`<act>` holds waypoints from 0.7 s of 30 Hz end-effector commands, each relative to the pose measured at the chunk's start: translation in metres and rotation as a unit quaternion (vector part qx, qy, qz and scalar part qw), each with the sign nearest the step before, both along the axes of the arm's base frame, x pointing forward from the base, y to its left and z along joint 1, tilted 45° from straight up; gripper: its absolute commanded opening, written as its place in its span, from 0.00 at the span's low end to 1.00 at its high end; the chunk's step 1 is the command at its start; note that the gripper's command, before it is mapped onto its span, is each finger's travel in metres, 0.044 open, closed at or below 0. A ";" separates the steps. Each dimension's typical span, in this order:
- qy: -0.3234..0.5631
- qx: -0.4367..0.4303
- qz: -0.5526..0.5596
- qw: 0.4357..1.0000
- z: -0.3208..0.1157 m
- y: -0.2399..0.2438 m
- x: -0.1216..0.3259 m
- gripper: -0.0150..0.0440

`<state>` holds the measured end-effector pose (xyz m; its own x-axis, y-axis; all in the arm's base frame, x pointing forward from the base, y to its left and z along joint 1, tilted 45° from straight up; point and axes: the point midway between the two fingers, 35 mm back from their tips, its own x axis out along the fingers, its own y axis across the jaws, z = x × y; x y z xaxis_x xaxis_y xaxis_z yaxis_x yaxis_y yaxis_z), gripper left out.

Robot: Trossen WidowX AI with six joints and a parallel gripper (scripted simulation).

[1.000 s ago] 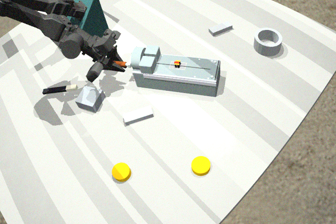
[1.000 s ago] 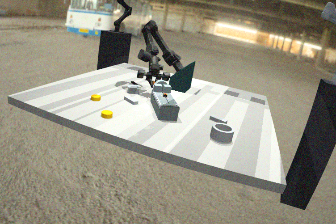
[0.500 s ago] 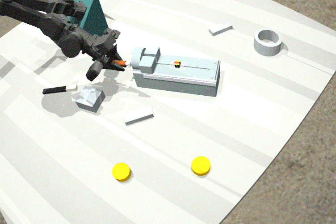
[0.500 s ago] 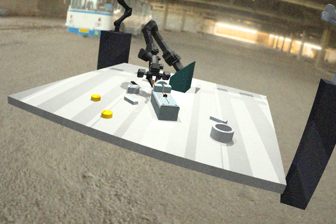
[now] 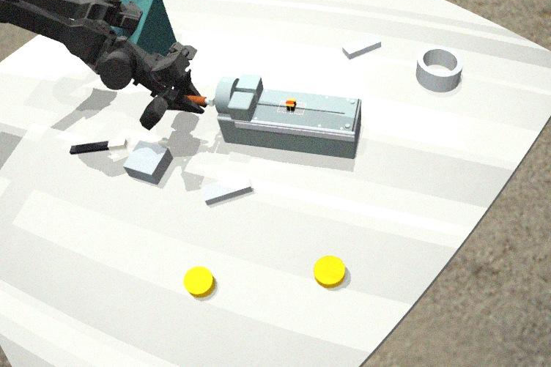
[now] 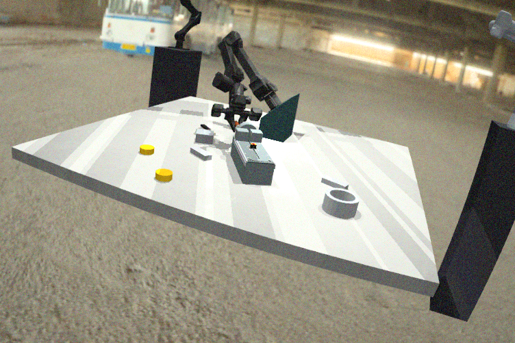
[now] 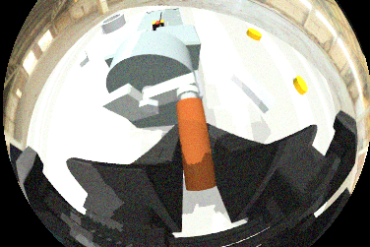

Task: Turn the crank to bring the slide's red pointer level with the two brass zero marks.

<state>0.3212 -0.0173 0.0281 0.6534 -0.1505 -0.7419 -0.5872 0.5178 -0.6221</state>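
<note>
The grey-green machine (image 5: 289,139) (image 6: 255,172) stands on the table with its round housing toward the arm. My gripper (image 5: 198,102) (image 7: 199,166) is shut on the orange crank handle (image 5: 196,99) (image 7: 193,129), one finger on each side of it. The crank arm (image 7: 169,88) runs from the shaft in front of the housing to the handle in the wrist view. The slide's small red pointer (image 5: 290,101) (image 6: 253,145) sits in the slot on the machine's top, by a thin outlined rectangle. Yellow-orange marks show right beside it; whether they are level cannot be told.
A teal wedge (image 5: 155,20) (image 6: 281,120) stands close behind the arm. A grey block (image 5: 147,160) (image 6: 204,136) and a black-and-white piece (image 5: 91,147) lie in front of it. Two flat bars, two yellow discs and a grey ring (image 5: 438,78) (image 6: 340,207) lie around the machine.
</note>
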 end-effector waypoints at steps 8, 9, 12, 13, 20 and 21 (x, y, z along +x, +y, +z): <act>-0.001 0.002 0.002 1.000 0.003 0.007 -0.003 0.25; -0.001 0.002 0.002 1.000 0.003 0.007 -0.003 0.25; -0.001 0.003 0.002 1.000 0.003 0.009 -0.004 0.25; -0.001 0.003 0.002 1.000 0.003 0.009 -0.004 0.25; -0.001 0.003 0.002 1.000 0.004 0.012 -0.006 0.25; -0.001 0.003 0.002 1.000 0.004 0.013 -0.006 0.25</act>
